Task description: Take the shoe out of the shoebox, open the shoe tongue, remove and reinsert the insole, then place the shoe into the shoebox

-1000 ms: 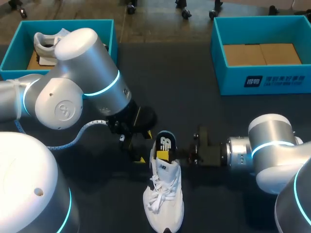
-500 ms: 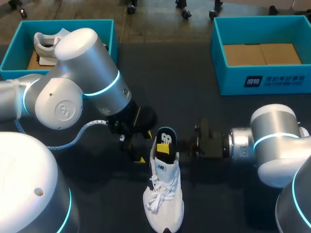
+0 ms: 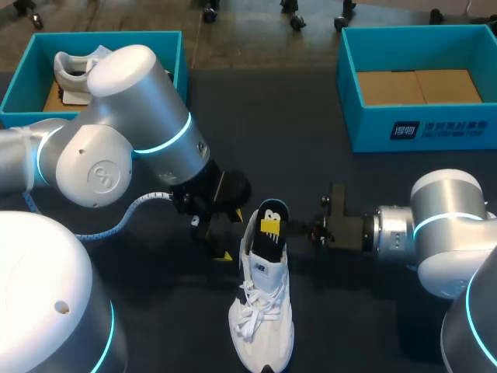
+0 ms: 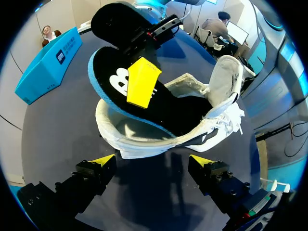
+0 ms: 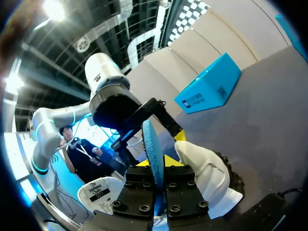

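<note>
My right tool (image 5: pixel 160 163) is pinching the heel end of the insole (image 4: pixel 115 82), one yellow fingertip pressing flat on its dark upper face and the other finger backing it from behind. Compared with a second ago, this tool is sitting farther toward the right edge of the surface (image 3: pixel 295 140). The insole is standing more steeply out of the heel opening, with more of its blue-edged length showing. Its front part is still lying inside the shoe (image 3: pixel 264 311).

My left tool (image 4: pixel 153 161) is hanging spread, just beside the shoe's heel on the left, touching nothing. It is sitting where it was in the earlier frames.

The shoe, white and laced, is resting on its sole near the middle of the near edge. It has not shifted. Its long axis is running from near edge to far edge, with the toe pointing toward the near edge and the heel toward the far edge.

The left shoebox (image 3: pixel 101 36) is sitting at the far left corner, holding a second shoe (image 3: pixel 78 66), also white. The right shoebox (image 3: pixel 419 128) is sitting at the far right corner, showing only brown cardboard (image 3: pixel 415 85) inside.
</note>
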You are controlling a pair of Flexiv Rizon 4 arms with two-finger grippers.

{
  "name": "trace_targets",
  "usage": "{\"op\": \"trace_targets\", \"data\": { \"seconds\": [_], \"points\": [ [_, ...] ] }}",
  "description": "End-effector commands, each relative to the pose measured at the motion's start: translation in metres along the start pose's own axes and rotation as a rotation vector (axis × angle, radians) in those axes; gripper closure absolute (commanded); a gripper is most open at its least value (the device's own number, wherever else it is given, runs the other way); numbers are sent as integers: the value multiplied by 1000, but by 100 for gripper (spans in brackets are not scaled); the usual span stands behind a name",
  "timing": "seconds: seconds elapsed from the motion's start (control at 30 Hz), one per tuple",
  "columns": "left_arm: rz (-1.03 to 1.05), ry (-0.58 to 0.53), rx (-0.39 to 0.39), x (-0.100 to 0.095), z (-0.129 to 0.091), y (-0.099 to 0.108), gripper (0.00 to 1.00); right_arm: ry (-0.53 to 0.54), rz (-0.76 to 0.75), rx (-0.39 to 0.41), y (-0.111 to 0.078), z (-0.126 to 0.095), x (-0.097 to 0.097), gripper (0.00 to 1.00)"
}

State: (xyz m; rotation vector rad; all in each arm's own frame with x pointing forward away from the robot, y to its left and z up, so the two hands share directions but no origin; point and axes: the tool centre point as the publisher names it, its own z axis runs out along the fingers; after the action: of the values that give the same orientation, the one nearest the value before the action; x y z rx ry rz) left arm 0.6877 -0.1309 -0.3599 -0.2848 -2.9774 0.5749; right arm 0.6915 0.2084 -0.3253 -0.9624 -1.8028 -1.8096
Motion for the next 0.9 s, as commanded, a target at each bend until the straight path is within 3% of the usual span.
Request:
{"op": "trace_targets", "data": {
  "seconds": [0.03, 0.4, 0.63, 0.8, 0.83, 0.9],
  "points": [
    [1, -3, 1, 1, -1, 1, 0, 9, 43, 4, -5, -1, -8, 100],
    [1, -3, 1, 1, -1, 1, 0, -48, 237, -6, -27, 1, -13, 100],
    [1, -3, 1, 1, -1, 1, 0, -55, 258, 23, -39, 2, -10, 100],
    [1, -3, 1, 1, -1, 1, 0, -32, 233, 30, -36, 2, -9, 99],
    [1, -3, 1, 1, -1, 1, 0, -30, 222, 30, -34, 2, -7, 80],
    [1, -3, 1, 1, -1, 1, 0, -27, 191, 41, -29, 3, -4, 56]
  ]
}}
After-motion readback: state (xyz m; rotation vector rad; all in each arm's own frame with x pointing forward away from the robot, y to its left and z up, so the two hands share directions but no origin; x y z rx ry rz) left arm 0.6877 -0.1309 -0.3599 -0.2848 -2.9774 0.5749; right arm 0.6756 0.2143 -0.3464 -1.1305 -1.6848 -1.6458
